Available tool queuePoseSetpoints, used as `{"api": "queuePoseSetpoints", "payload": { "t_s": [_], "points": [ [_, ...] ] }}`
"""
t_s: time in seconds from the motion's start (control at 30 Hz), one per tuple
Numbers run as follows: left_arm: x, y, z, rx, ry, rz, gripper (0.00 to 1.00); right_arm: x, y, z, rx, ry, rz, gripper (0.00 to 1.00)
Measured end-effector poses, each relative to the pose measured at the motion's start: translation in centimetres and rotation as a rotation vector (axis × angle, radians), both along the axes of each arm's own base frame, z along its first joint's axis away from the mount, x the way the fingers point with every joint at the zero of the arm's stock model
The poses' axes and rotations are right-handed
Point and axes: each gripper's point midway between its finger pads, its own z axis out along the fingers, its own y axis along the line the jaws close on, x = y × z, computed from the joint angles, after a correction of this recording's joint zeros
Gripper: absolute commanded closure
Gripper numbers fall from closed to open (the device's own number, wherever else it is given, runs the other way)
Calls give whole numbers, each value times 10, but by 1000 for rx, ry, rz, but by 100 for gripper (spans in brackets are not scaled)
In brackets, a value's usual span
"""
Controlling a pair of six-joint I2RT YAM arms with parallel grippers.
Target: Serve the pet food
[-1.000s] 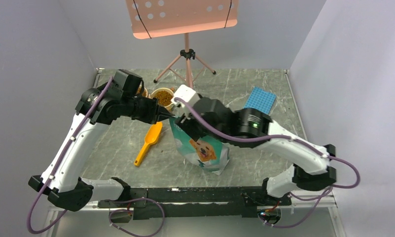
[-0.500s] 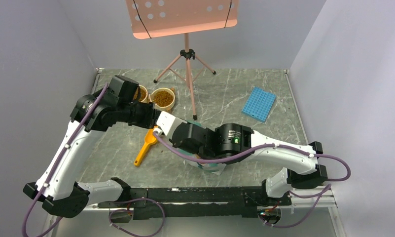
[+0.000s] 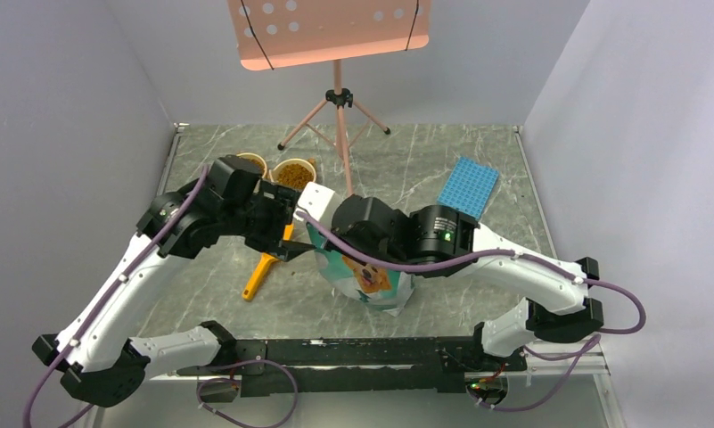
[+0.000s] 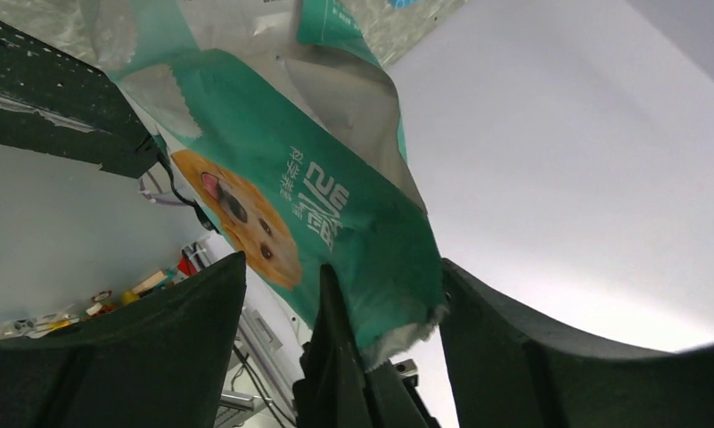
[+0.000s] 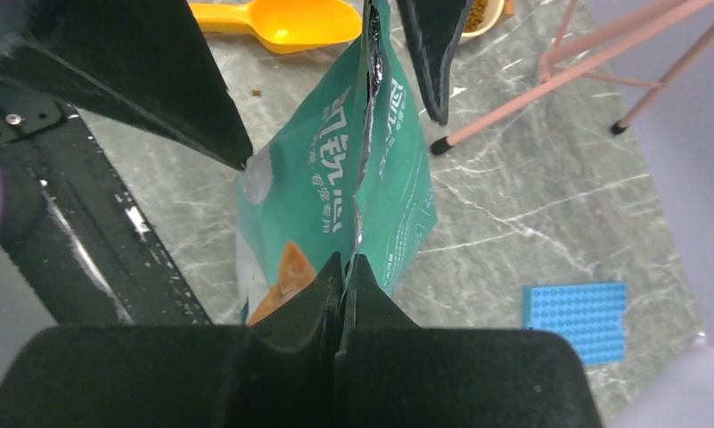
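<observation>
From above, the left gripper and the right gripper meet at the top of the green bag with the dog on it. The bag stands on the table, right under the right gripper. The pet food sits in a bowl just behind the two grippers. A second bowl is beside it, half hidden by the left arm. A yellow scoop lies on the table below the left gripper, on the robot's side. A blue tray lies well off to the right of the right gripper. A pink stand is far at the back.

In the left wrist view, the left gripper's fingers are wide apart. The top edge of the bag is between them. I cannot tell if the bag touches a finger. The dark tip of the right gripper pokes in there too, pinching the bag.

In the right wrist view, the right gripper's fingers are pressed together on the bag's top edge. The left gripper's two fingers are past it, one on each side of the bag. Beyond them lies the scoop, with a few loose brown bits near it. The bowl of pet food peeks in at the top, behind the left gripper. The blue tray is off to the right.
</observation>
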Motion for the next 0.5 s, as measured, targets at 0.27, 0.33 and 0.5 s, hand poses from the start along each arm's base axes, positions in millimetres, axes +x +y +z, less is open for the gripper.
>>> {"api": "queuePoseSetpoints", "payload": {
  "t_s": [0.27, 0.33, 0.5],
  "points": [
    [12, -27, -7, -10, -22, -38, 96, -5, 1, 0, 33, 61, 40, 100],
    [13, -27, -10, -4, -25, -30, 100, -2, -2, 0, 28, 56, 31, 90],
    [14, -25, -11, -6, -28, -9, 100, -1, -6, 5, 29, 6, 26, 62]
  ]
}}
